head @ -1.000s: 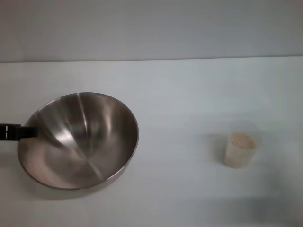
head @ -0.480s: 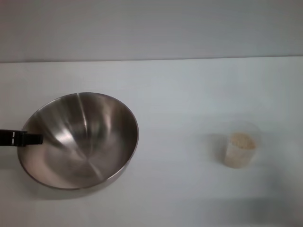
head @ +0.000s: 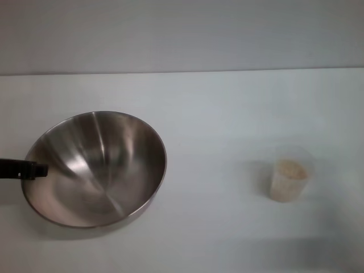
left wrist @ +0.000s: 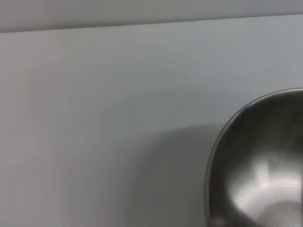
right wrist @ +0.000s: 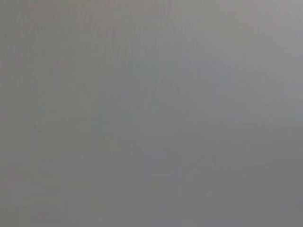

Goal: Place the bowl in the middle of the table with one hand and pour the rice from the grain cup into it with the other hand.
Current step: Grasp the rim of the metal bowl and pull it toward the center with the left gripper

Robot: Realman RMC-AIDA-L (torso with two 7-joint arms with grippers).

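Left hand point(head: 40, 169) farther over bowl point(head: 108, 170) rim

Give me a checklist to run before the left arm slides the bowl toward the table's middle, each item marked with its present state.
1. Left gripper at the bowl rim: ok.
2. Grip closed on the rim: cannot tell.
3. Bowl empty: ok.
4. Bowl in the table middle: not ok, it sits to the left.
5. Grain cup upright, rice inside, apart from the bowl: ok.
6. Right gripper position: cannot tell, not in view.
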